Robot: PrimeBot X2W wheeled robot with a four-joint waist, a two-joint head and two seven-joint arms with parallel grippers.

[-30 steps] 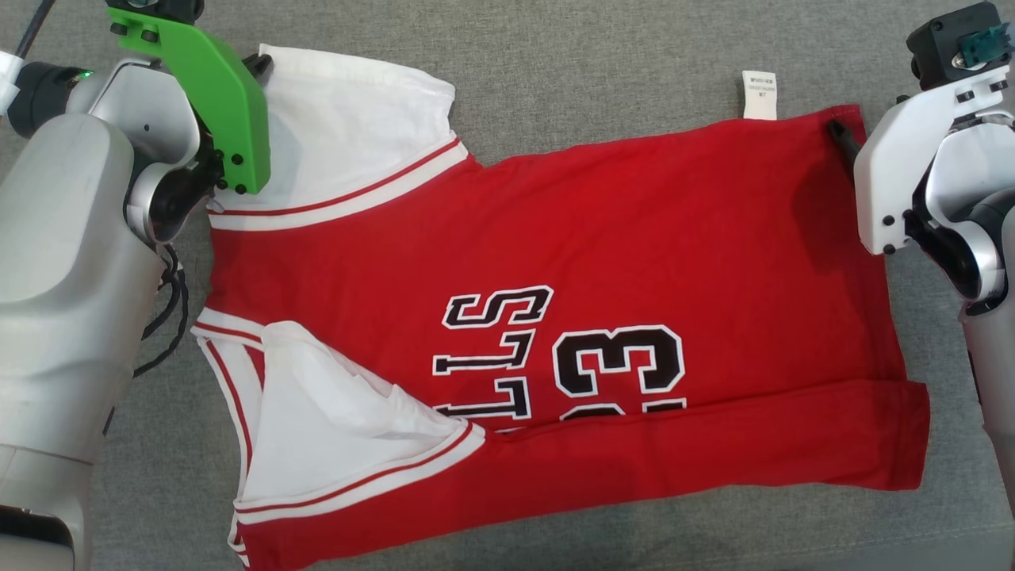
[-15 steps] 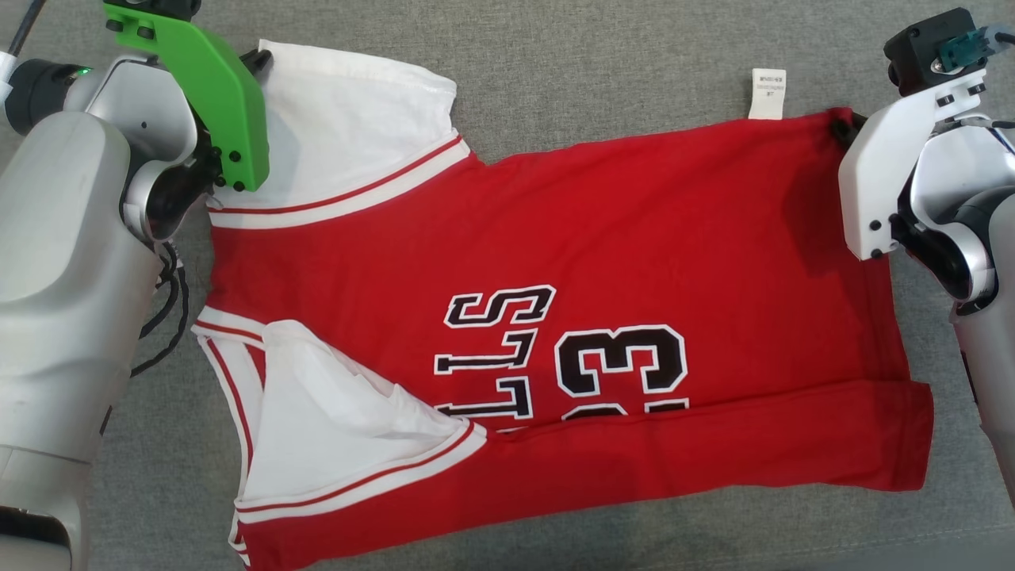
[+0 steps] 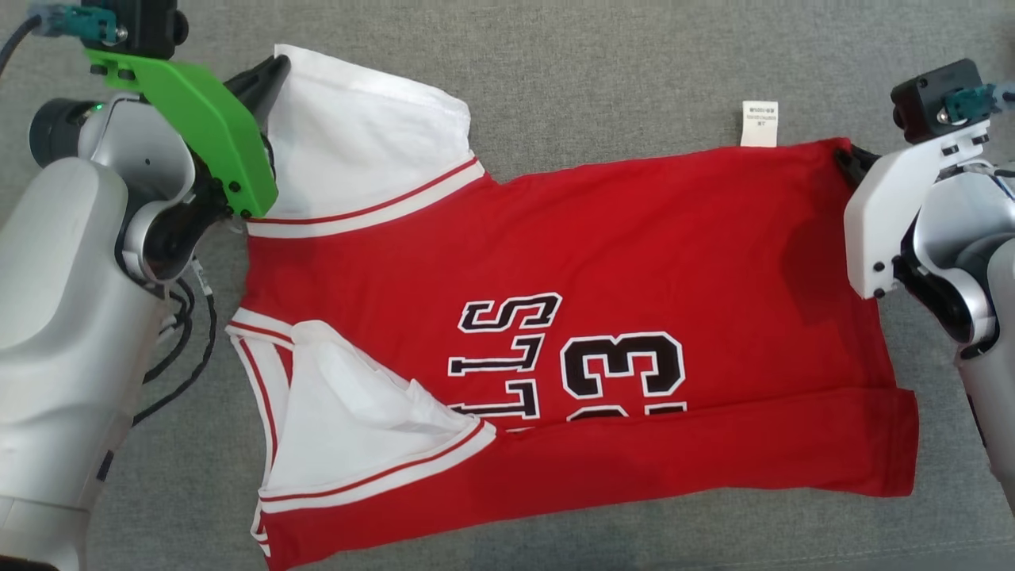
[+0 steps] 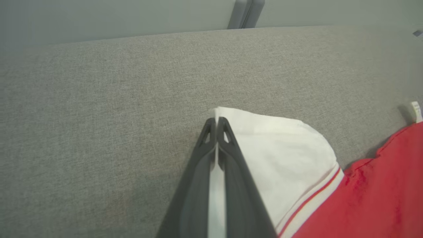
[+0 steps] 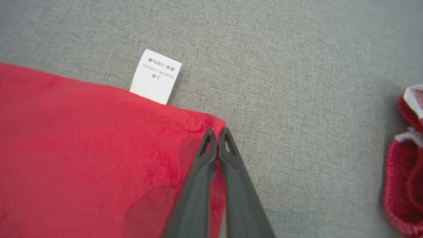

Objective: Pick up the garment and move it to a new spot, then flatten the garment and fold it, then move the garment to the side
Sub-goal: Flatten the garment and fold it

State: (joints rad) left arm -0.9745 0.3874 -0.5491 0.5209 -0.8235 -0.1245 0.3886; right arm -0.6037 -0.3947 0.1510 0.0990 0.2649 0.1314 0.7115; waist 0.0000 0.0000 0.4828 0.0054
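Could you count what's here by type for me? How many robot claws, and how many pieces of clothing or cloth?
Jerseys: 1, the red jersey.
Grippers: 2, the left gripper and the right gripper, both shut on the red jersey.
Other cloth: 1, a red-and-white knitted piece at the right wrist view's edge.
Total: 4.

Red jersey on grey surface, left gripper pinching sleeve, right gripper pinching hem

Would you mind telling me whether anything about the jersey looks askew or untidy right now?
Yes. The jersey is not flat: its near edge is folded up over the bottom of the printed number, the near white sleeve is crumpled, and a care label pokes out at the far side.
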